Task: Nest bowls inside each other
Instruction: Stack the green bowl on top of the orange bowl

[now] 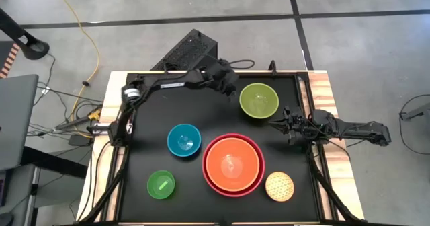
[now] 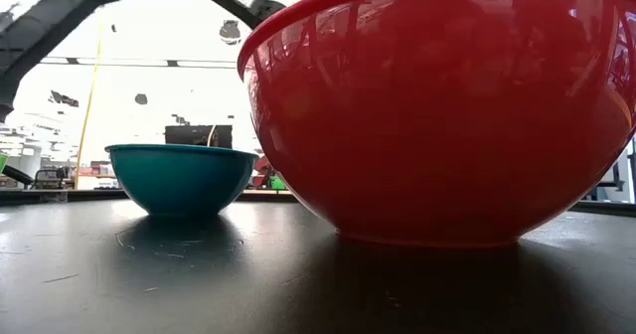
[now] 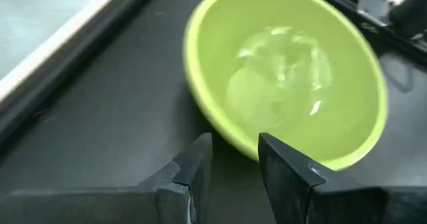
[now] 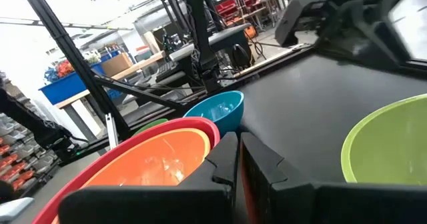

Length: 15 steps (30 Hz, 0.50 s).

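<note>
The olive-green bowl (image 1: 259, 99) (image 3: 287, 71) stands upright on its base near the far edge of the black mat. My left gripper (image 1: 235, 89) (image 3: 235, 147) hovers open just to its left, its fingers aimed at the near rim without touching. The orange bowl (image 1: 232, 161) sits nested in the red bowl (image 1: 254, 180). Also on the mat are the blue bowl (image 1: 183, 140), the small bright green bowl (image 1: 161, 184) and the tan dotted bowl (image 1: 279, 185), each on its own. My right gripper (image 1: 273, 124) (image 4: 238, 154) waits shut at the mat's right side.
The black mat (image 1: 148, 118) is framed by a raised rail and wooden table edges (image 1: 322, 91). In the low view the red bowl (image 2: 447, 105) fills the right side and the blue bowl (image 2: 181, 175) stands at the left. Bare mat lies at the far left.
</note>
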Motion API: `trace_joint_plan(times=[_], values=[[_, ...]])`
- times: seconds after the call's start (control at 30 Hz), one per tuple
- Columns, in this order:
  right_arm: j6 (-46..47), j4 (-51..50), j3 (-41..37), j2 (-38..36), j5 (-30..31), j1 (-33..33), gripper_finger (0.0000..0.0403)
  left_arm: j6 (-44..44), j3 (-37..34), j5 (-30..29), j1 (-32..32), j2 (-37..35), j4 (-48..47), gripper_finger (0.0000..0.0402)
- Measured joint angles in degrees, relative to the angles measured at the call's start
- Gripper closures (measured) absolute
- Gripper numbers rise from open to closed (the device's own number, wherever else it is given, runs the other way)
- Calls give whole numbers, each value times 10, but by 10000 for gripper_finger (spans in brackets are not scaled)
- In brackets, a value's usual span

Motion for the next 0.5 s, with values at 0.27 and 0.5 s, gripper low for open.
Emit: trace_joint_plan(times=[0.27,0.5], values=[[0,0,0,0,0,0,365,18,186,-44,0,112,-150,291],[0,0,0,0,0,0,365,2,243,-61,-1,148,-183,270]])
